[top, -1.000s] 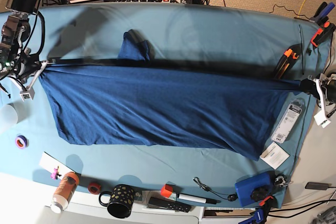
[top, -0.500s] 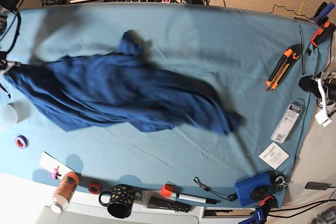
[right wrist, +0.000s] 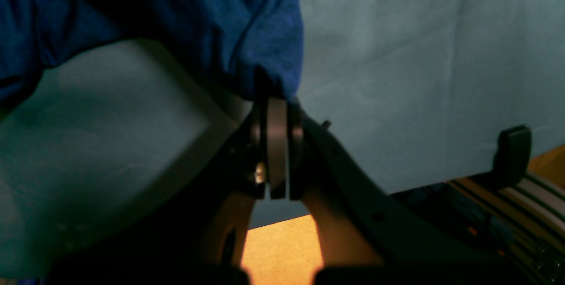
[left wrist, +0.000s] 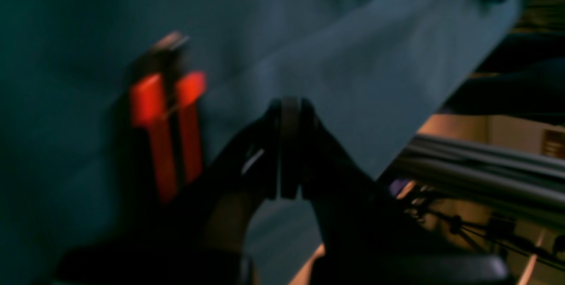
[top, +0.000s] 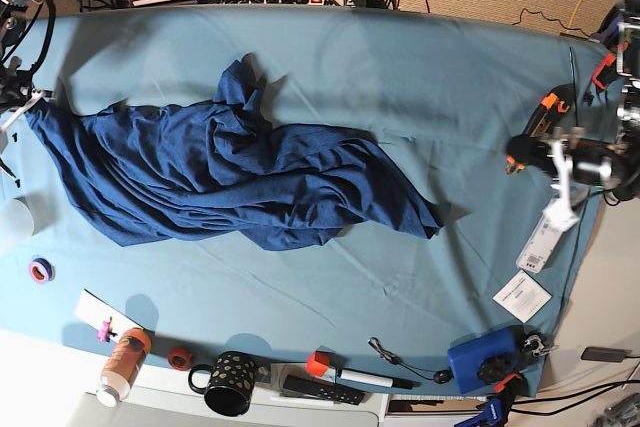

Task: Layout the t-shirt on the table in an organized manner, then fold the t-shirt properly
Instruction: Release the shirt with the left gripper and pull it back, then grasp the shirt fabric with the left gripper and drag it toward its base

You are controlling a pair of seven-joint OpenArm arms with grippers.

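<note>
T-shirt (right wrist: 185,24) in right pincer (right wrist: 277,152) only

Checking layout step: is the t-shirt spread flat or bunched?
Bunched: the t-shirt lies rumpled in thick folds on the table.

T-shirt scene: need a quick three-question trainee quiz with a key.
1. True or false: the t-shirt lies flat and smoothed out on the table.
2. Which gripper holds the t-shirt? A) left gripper B) right gripper C) both
3. What black, dotted vessel stands at the table's front edge?
Key: 1 false, it is bunched up; 2 B; 3 mug.
</note>
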